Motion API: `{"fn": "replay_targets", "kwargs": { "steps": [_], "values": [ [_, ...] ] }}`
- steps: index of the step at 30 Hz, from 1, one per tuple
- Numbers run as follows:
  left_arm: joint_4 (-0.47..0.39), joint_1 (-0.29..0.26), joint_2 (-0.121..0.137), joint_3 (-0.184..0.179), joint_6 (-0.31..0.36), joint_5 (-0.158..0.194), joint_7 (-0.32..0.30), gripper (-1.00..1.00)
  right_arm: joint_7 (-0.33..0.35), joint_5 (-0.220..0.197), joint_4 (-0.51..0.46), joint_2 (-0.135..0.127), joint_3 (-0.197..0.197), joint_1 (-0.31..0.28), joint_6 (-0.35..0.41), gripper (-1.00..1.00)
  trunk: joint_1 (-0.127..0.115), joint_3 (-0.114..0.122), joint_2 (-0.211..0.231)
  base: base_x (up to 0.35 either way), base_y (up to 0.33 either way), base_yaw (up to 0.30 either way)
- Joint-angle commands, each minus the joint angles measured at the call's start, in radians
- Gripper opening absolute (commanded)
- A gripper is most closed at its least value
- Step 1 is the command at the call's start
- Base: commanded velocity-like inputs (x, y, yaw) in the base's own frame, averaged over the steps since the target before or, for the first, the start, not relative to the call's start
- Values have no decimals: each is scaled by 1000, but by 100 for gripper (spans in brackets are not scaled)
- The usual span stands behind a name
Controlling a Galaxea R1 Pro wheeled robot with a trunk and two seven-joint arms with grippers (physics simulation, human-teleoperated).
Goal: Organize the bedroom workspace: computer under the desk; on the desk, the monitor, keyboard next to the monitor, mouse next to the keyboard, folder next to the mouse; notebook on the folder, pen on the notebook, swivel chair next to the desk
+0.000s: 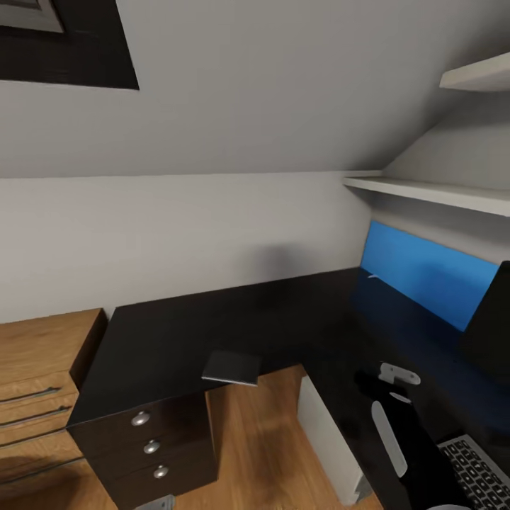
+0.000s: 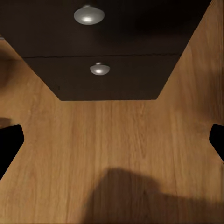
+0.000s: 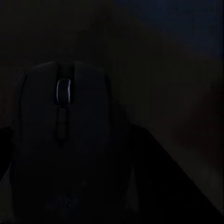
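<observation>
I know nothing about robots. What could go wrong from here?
1. The notebook lies right at the front edge of the desk, apparently overhanging it slightly. A careless nudge might tip it onto the floor.
2. In the right wrist view the black mouse barely stands out from the dark surface, so a grasp might be misjudged.

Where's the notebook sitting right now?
In the head view, the notebook lies flat at the front edge of the desk, on its left wing, just above the dark drawer unit and well left of the keyboard.
</observation>
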Motion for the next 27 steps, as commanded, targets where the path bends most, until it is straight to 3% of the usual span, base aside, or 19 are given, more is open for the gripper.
{"fn": "replay_targets", "kwargs": {
  "steps": [1, 4, 7, 9, 12, 17, 21, 27],
  "values": [
    [-3, 0, 0, -1, 5, 5, 7, 100, -10, -13, 2, -1, 17, -1, -2, -100, 0, -1, -1, 0, 0, -293],
    [-3, 0, 4, -1, 5, 6, 8, 100, -10, -7, 20, -1, 52, -1, -41, -100, 0, -1, -1, 0, 0, -288],
    [-3, 0, 9, -2, 5, 6, 9, 100, -9, 28, 27, -2, 72, -1, -63, -100, 0, -1, -1, 0, 0, -156],
    [-3, 0, 11, -2, 5, 6, 9, 100, 4, 91, 24, -3, 78, -1, -69, -100, 0, -1, -1, 0, 0, -50],
    [-3, 0, 12, -2, 5, 6, 8, 100, 39, 132, 25, -9, 79, -1, -71, -100, 0, -1, -1, 0, 0, -18],
    [-3, 0, 13, -2, 5, 6, 8, 100, 136, 189, 27, -44, 78, -1, -71, -100, 0, -1, -1, 0, 0, -4],
    [-3, 0, 14, -1, 5, 6, 8, 100, 168, 195, 28, -75, 77, -1, -71, -100, 0, -1, -1, 0, 0, 0],
    [-3, 0, 17, -1, 5, 6, 10, 100, 302, 197, 29, -149, 70, -1, -67, -100, 0, -1, -1, 0, 0, 0]
  ]
}}
